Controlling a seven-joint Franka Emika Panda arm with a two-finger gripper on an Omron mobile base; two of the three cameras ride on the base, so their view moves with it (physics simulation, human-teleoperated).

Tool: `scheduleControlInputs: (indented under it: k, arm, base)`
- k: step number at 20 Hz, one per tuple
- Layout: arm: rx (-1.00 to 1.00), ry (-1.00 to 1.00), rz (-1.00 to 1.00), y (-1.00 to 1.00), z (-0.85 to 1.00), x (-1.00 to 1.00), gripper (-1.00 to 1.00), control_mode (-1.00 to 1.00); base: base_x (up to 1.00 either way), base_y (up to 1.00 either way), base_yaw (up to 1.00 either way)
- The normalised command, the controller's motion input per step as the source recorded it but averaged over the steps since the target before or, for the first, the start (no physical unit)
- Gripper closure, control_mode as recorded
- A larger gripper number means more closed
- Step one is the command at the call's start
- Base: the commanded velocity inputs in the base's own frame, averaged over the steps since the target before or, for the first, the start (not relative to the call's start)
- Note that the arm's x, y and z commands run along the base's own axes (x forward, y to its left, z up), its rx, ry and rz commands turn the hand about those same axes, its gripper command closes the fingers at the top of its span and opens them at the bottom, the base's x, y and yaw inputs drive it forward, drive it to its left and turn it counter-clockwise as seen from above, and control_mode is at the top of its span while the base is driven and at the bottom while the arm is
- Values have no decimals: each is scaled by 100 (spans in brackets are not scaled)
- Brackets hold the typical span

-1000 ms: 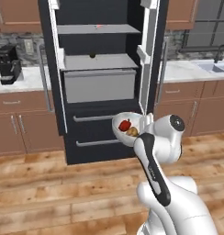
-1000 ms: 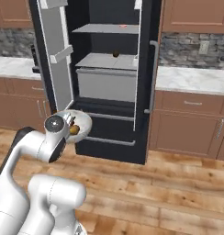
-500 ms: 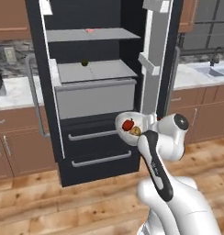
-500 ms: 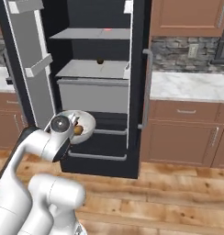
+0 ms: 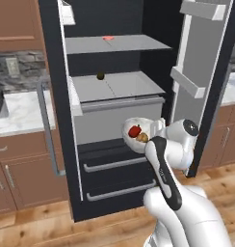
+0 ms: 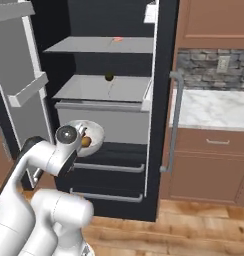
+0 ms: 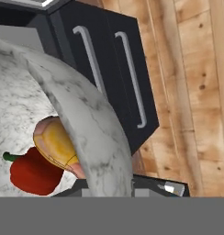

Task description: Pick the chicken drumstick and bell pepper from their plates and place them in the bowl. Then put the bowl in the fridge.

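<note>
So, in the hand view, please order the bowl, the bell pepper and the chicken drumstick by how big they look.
1. bowl, by far the largest.
2 and 3. bell pepper and chicken drumstick look about alike; the bowl's rim hides part of the drumstick, so I cannot rank them.

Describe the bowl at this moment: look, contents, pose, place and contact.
The bowl is white with faint grey marbling, smooth and round. It holds the bell pepper and the chicken drumstick, which touch. The gripper carries it at the rim, in the air before the open fridge, above the lower drawers.
</note>
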Motion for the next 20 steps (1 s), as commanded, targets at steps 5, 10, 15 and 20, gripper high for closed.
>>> scheduleControlInputs:
  k: [5, 10, 15, 20]
  arm:
    - [0, 0, 0, 0, 0, 0, 100, 100]
    - [0, 0, 0, 0, 0, 0, 100, 100]
    - [0, 0, 0, 0, 0, 0, 100, 100]
    - [0, 0, 0, 0, 0, 0, 100, 100]
  base:
    - [72, 9, -8]
    - [56, 20, 0]
    - [52, 2, 2]
    - [56, 2, 7]
